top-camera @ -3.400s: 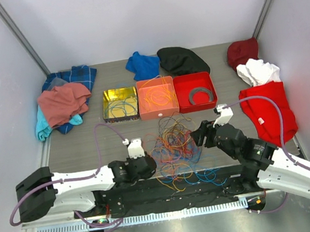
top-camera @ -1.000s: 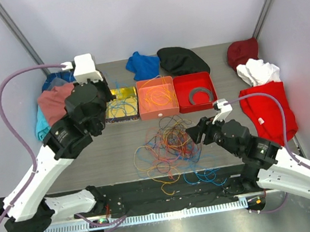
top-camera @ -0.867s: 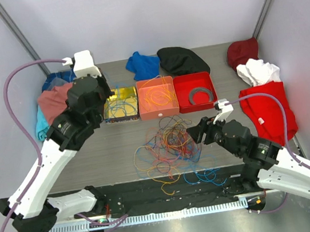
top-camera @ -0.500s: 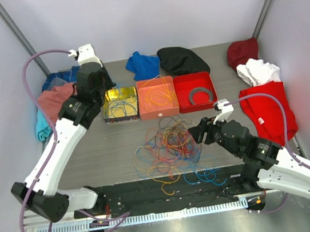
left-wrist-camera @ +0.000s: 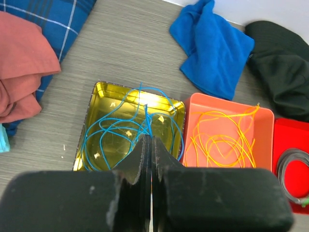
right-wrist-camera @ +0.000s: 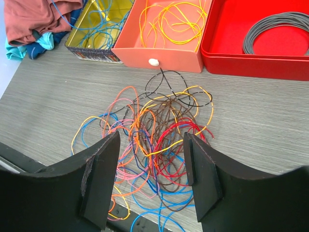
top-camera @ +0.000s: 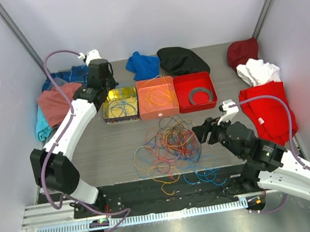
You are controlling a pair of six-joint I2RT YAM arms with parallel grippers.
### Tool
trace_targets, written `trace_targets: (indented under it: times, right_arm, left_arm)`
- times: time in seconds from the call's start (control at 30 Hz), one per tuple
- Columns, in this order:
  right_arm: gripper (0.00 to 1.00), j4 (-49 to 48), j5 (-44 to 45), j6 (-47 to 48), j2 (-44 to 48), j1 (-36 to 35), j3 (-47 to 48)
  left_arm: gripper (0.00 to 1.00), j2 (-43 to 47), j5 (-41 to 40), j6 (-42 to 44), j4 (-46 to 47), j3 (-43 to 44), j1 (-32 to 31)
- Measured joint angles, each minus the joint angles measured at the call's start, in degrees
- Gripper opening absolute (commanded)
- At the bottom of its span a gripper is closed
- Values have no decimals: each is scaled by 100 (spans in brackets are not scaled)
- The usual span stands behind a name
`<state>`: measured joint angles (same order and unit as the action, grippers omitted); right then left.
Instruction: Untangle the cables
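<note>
While a loose tangle of thin flexible cables [top-camera: 168, 147] lies in the middle of the grey wood-grain table [top-camera: 99, 150], the left gripper [left-wrist-camera: 148, 139] is clenched on one blue strand [left-wrist-camera: 146, 115] and the right gripper [right-wrist-camera: 150, 176] is spread wide.

The tangle mixes orange, yellow, blue, red, pink and dark brown loops crossing over one another, with a few blue and orange loops trailing toward the near edge. The pinched blue strand runs out from between the left fingers, over a shiny gold rectangular tin [left-wrist-camera: 87, 133] holding other blue wires [left-wrist-camera: 111, 130]. Beside the tin, an orange square box [left-wrist-camera: 195, 104] holds yellow-orange wires [left-wrist-camera: 222, 140]. The right gripper's black fingers [right-wrist-camera: 99, 181] hover by the right side of the tangle.
</note>
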<state>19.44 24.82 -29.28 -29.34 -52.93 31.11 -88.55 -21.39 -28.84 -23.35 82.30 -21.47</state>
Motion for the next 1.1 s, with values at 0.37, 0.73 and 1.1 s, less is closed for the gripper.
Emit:
trace_targets:
  times: [0.37, 0.73, 1.1]
  right_arm:
    - [63, 42, 42, 28, -2, 0, -20]
    - [63, 293, 70, -20, 138, 0, -20]
    - [62, 302, 422, -138, -15, 0, -13]
  left_arm:
    - [24, -616, 96, -61, 120, -144, 92]
    - [70, -387, -120, -22, -37, -111, 92]
    - [57, 2057, 138, -354, 415, -1421, -1904]
